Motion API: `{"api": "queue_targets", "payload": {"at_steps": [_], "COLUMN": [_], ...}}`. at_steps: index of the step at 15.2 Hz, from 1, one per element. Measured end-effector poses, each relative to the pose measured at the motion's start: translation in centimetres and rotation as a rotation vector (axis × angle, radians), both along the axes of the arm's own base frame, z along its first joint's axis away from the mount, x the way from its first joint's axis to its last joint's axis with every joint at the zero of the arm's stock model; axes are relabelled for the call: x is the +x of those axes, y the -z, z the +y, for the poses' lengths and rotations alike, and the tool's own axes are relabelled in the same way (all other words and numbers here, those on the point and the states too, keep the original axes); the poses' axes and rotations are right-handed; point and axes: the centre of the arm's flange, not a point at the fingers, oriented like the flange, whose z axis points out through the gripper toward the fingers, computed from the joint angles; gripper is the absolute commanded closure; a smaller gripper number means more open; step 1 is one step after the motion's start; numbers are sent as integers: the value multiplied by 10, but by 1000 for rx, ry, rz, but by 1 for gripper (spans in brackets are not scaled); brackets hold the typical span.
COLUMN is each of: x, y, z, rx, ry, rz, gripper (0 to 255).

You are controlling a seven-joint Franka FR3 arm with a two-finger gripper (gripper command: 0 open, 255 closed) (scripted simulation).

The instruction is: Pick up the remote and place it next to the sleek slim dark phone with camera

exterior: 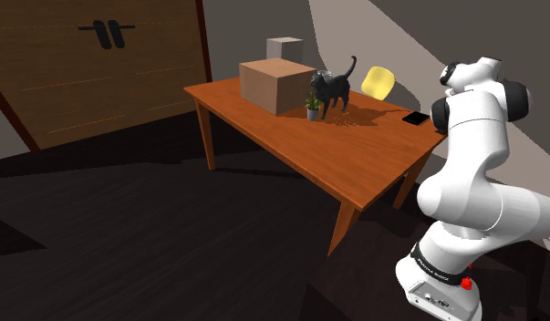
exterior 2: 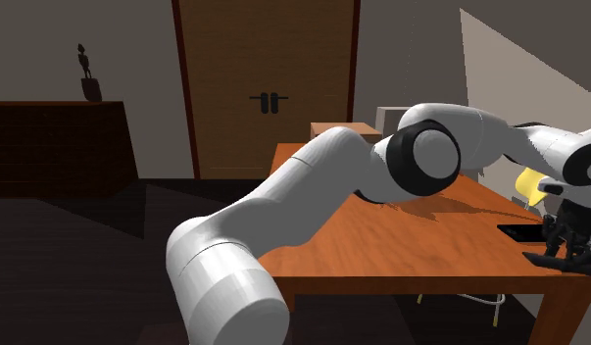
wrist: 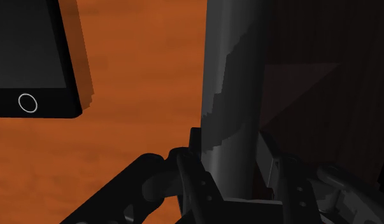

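Observation:
In the wrist view my gripper (wrist: pixel 238 184) is shut on the remote (wrist: pixel 232 83), a long dark grey bar that runs away from the fingers (wrist: pixel 190 178) over the table's edge. The slim black phone (wrist: pixel 31 63), with a round button, lies flat on the orange-brown table (wrist: pixel 139 127) beside the remote, a small gap apart. In the second exterior view the gripper (exterior 2: pixel 567 240) hangs low over the table's near right corner with the remote (exterior 2: pixel 550 260) under it, just in front of the phone (exterior 2: pixel 521 231). The phone (exterior: pixel 415 119) lies by the table edge near the arm.
A cardboard box (exterior: pixel 276 84), a black cat figure (exterior: pixel 332 89) and a small potted plant (exterior: pixel 313 108) stand at the table's far end. Behind are a white box (exterior: pixel 285 47), a yellow chair (exterior: pixel 378 82) and a wooden door (exterior 2: pixel 269 88). The table edge (exterior 2: pixel 430 284) is close to the gripper.

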Motion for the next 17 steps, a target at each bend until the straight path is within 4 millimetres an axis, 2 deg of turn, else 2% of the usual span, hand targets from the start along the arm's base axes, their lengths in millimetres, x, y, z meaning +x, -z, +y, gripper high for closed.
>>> {"api": "queue_targets", "payload": {"at_steps": [2, 7, 8, 14, 17], "x": [0, 0, 0, 0, -2], "y": [7, 9, 9, 9, -17], "z": [0, 0, 0, 0, 1], "rx": [-1, -1, -1, -1, -2], "ry": [-1, 0, 0, 0, 0], "rz": [0, 0, 0, 0, -1], "gripper": [255, 255, 0, 0, 0]}}
